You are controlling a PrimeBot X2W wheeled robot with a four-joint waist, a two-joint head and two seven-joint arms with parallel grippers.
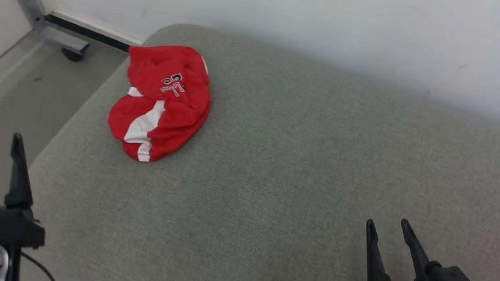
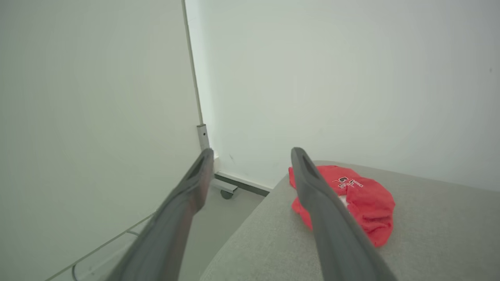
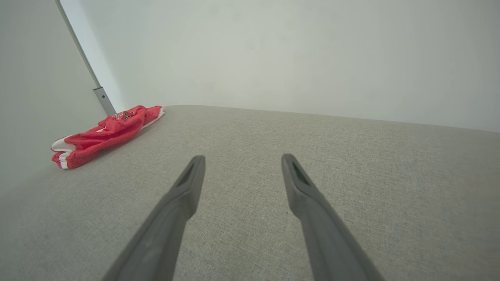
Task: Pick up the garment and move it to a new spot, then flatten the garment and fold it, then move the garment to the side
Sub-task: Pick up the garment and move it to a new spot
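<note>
The left fingers stand spread as wide as they go, with bare air between them and nothing in their hold. They hang off the edge of the grey cushion, over the floor. The right fingers are parted just as fully and are empty too, poised above the cushion's near part without touching its fabric. The garment, red with white bands and a small dark and white print, lies in a crumpled heap on the cushion. It is well ahead of the left fingers and a little to their right, and well apart from the right fingers, far ahead of them and off to their left. It sits close to the cushion's far left corner, near the pale wall beyond both pairs of tips. In the left wrist view the garment shows just past the right-hand one of the left fingers, which hides part of its near edge. In the right wrist view the garment is low and rumpled, far to the left of the right fingers, with plain grey fabric stretching between them. Ahead of the left fingers and off the cushion, a grey metal frame leg with a dark caster stands on the floor by the wall.
</note>
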